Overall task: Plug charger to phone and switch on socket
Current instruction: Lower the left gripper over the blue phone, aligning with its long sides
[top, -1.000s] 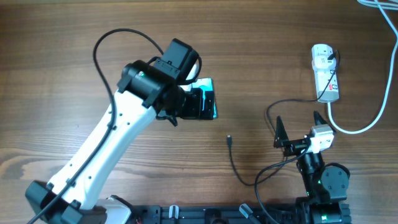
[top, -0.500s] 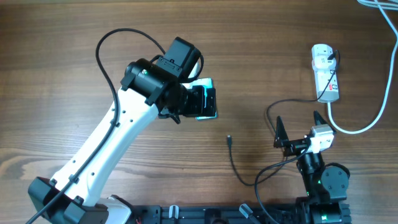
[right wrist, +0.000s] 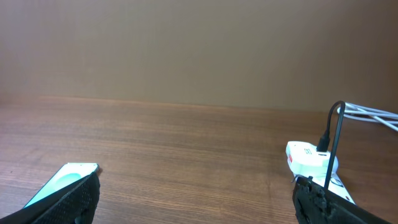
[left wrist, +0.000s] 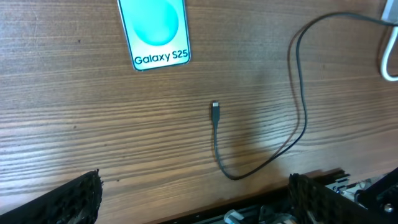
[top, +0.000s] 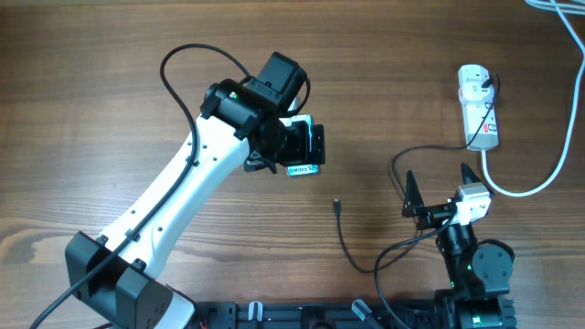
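Tabletop of brown wood shows in every view, and my left arm crosses it from the lower left of the overhead frame to the centre. The socket lies at the upper right, its thick white cord looping down and back up to the corner, and the charger's black plug appears already seated in it. The phone lies flat at the top left of my left wrist view, cyan screen up, lettered short edge towards the bottom of the frame. The charger trails from the upper right of that view, curls round and ends well apart from the phone, below and to the right of it, in its connector tip. My left gripper hangs above the table with jaws wide and nothing between them. My right gripper, at the lower right overhead, is equally wide and empty. I judge the step in hand to be fetching the tip. I should pinch the cable just behind the connector, fingers across it, leaving the tip proud and level with the phone's edge. The phone may slide when pushed, so bracing it would help.
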Robot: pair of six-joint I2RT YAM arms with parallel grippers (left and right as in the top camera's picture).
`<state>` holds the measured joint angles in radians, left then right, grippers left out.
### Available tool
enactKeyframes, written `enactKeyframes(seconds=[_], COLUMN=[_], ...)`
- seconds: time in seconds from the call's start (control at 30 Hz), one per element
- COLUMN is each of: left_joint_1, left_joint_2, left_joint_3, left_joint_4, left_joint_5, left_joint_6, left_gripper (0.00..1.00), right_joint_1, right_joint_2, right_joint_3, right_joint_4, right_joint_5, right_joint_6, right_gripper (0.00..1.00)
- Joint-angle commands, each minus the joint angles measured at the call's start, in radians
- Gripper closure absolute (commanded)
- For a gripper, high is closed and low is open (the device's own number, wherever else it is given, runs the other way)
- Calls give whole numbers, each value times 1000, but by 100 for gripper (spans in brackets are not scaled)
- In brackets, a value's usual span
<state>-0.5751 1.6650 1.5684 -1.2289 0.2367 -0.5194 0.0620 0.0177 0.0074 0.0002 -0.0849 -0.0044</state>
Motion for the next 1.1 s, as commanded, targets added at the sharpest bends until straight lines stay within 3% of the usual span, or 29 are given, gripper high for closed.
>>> enactKeyframes(seconds=[0.0, 0.47, 0.83, 1.07], left_joint_1=[-6, -70, -66, -34], left_joint_2=[9, 192, 289, 291], left_joint_3=[12, 12, 16, 195], left_joint_4=[7, 58, 51, -72], left_joint_5=[-6, -168, -181, -171], left_joint_6=[-77, -248, -243, -217], left_gripper=[0, 0, 0, 1], right_joint_1=[-3, -3, -3, -3], right_joint_2=[-4, -4, -4, -4], right_joint_3=[-2, -2, -2, -2], right_joint_4=[2, 2, 2, 2], right_joint_5=[-1, -1, -1, -1], right_joint_6=[7, 7, 7, 7], right_gripper=[0, 0, 0, 0])
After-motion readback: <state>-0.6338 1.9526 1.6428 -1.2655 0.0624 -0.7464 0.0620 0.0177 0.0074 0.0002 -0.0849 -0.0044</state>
